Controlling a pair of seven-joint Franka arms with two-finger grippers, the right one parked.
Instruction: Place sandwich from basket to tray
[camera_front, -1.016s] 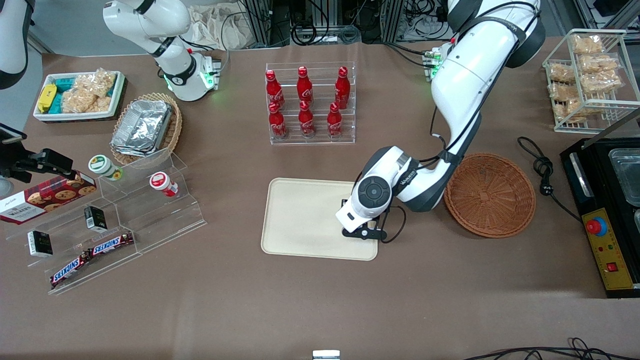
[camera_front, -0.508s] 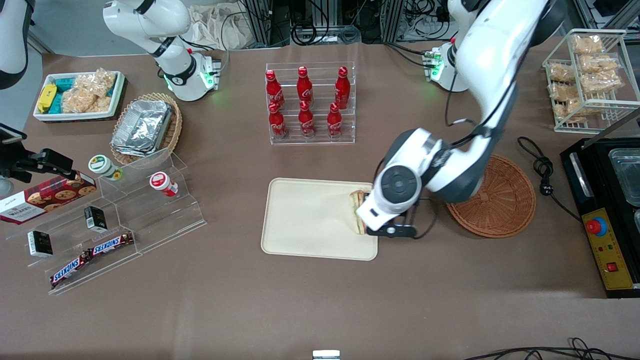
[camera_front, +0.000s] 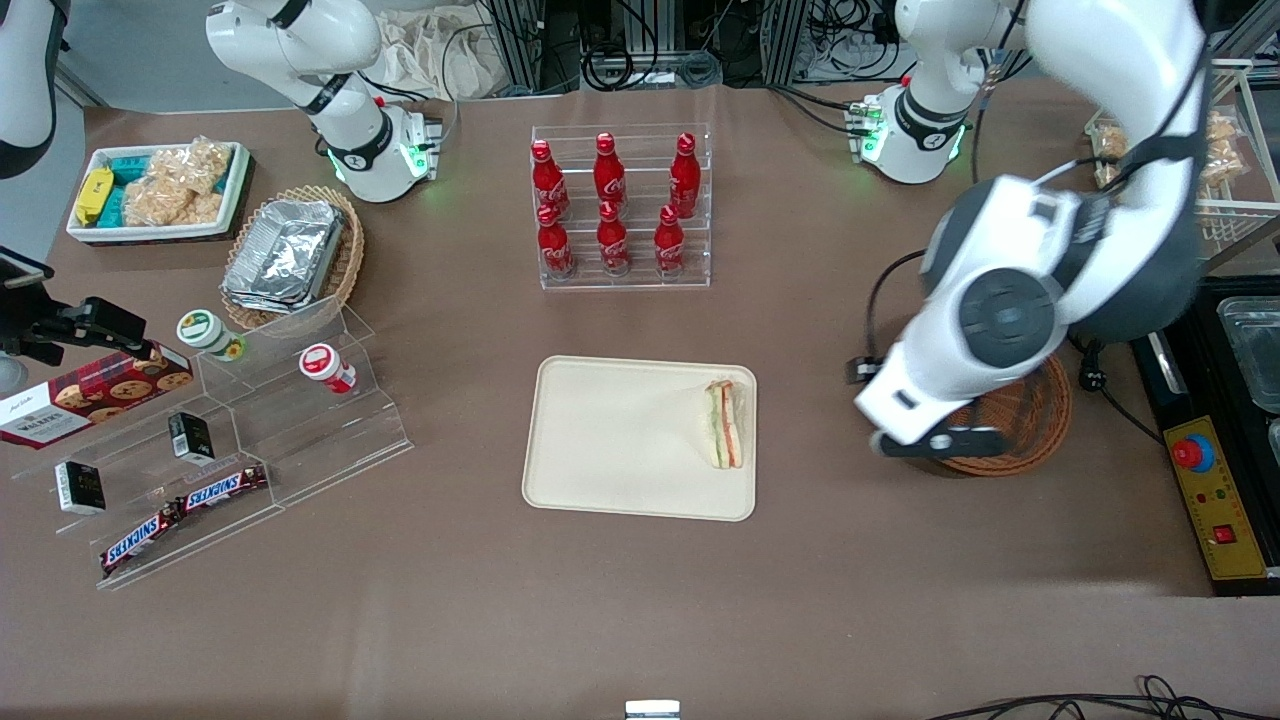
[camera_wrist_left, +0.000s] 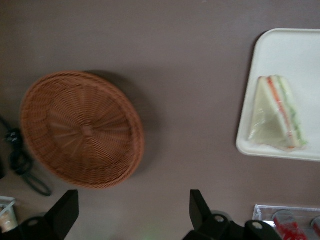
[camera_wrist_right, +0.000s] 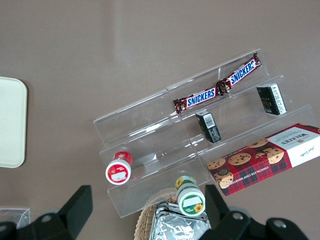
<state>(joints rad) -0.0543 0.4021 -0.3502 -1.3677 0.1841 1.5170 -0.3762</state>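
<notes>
The wrapped triangular sandwich (camera_front: 727, 424) lies flat on the cream tray (camera_front: 610, 440), at the tray's edge nearest the basket. The reddish-brown round basket (camera_front: 1042, 415) holds nothing that I can see and is largely covered by the arm in the front view. My gripper (camera_front: 935, 441) hangs high above the basket's edge that faces the tray, well clear of the sandwich. In the left wrist view the gripper (camera_wrist_left: 132, 215) is open with only bare table between its fingers. That view also takes in the whole basket (camera_wrist_left: 82, 130), the sandwich (camera_wrist_left: 277, 115) and a corner of the tray (camera_wrist_left: 295, 55).
A clear rack of red cola bottles (camera_front: 620, 205) stands farther from the front camera than the tray. A black appliance (camera_front: 1215, 470) and a cable (camera_front: 1090, 375) lie beside the basket. Acrylic steps with snacks (camera_front: 230, 440) and a foil-filled oval basket (camera_front: 295, 255) sit toward the parked arm's end.
The gripper has let go of the sandwich on the tray, risen, and swung away toward the basket. The sandwich now lies uncovered.
</notes>
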